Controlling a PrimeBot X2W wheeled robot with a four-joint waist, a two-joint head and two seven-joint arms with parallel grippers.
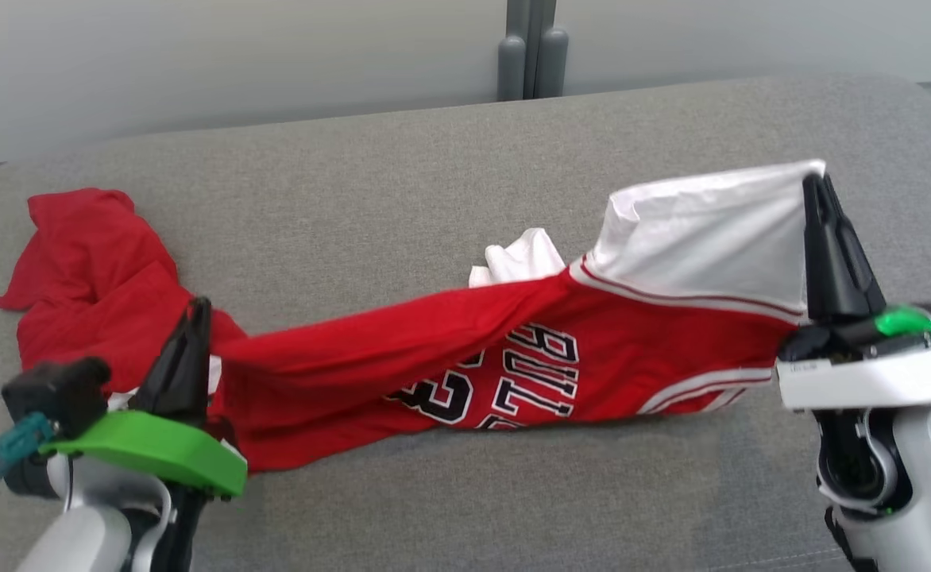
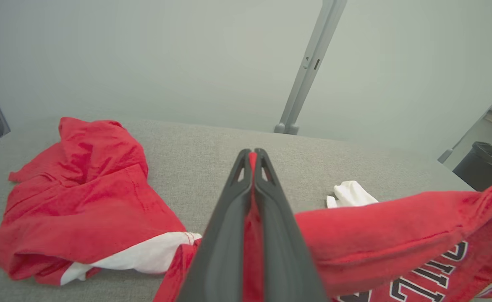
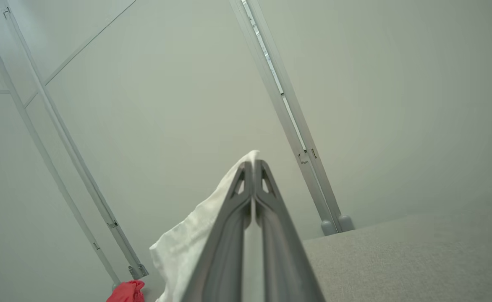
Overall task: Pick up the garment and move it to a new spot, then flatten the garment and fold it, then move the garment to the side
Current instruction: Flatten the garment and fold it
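Note:
A red and white jersey (image 1: 450,357) with black lettering stretches across the grey cushioned surface (image 1: 402,183). My left gripper (image 1: 198,306) is shut on its red fabric at the lower left; in the left wrist view red cloth (image 2: 252,218) is pinched between the fingers of the left gripper (image 2: 253,152). My right gripper (image 1: 817,181) is shut on the white part (image 1: 704,230), holding that corner lifted at the right. In the right wrist view the white cloth (image 3: 187,243) hangs from the right gripper (image 3: 253,162). The jersey's far left end (image 1: 84,262) lies crumpled on the surface.
A grey post (image 1: 533,48) stands behind the surface against a pale wall. A black bin (image 2: 487,163) sits off the right side in the left wrist view. Bare grey cushion lies in front of and behind the jersey.

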